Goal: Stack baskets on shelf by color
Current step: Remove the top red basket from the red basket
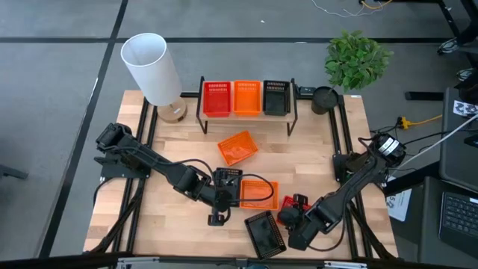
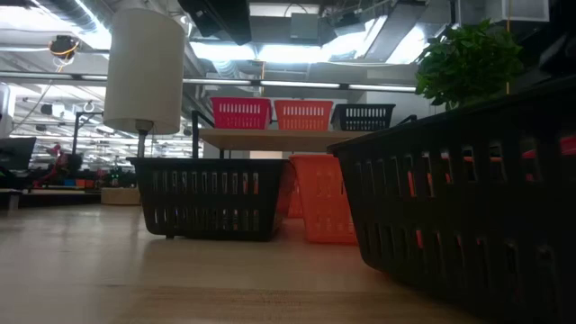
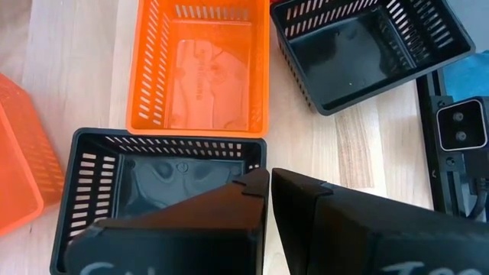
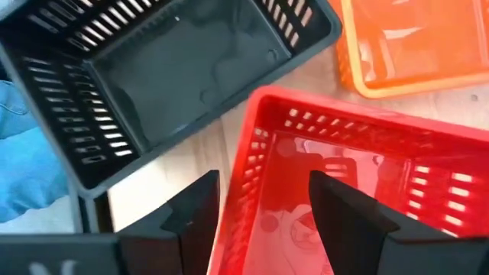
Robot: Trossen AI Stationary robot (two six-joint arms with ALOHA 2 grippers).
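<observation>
Shelf (image 1: 246, 113) holds one red, one orange, one black basket. Left gripper (image 3: 269, 183), fingers nearly together, hovers over black basket (image 3: 160, 179); right gripper (image 4: 263, 198), spread open, straddles red basket (image 4: 359, 191) wall. Pickup step; next: close, lift.

Wooden tabletop (image 1: 179, 149) seen from above, light planked surface. Small shelf (image 1: 246, 119) stood at far edge; red basket (image 1: 216, 98), orange basket (image 1: 247, 97), black basket (image 1: 275, 96) set side by side on its top board. White lamp (image 1: 153, 69) placed at far left corner, potted plant (image 1: 351, 63) at far right. Tilted orange basket (image 1: 237, 147) laid mid-table. Nearer front: second orange basket (image 1: 259, 193), small black basket (image 1: 227, 181) beside it, second red basket (image 1: 290, 208), larger black basket (image 1: 265, 232) at front edge.
</observation>
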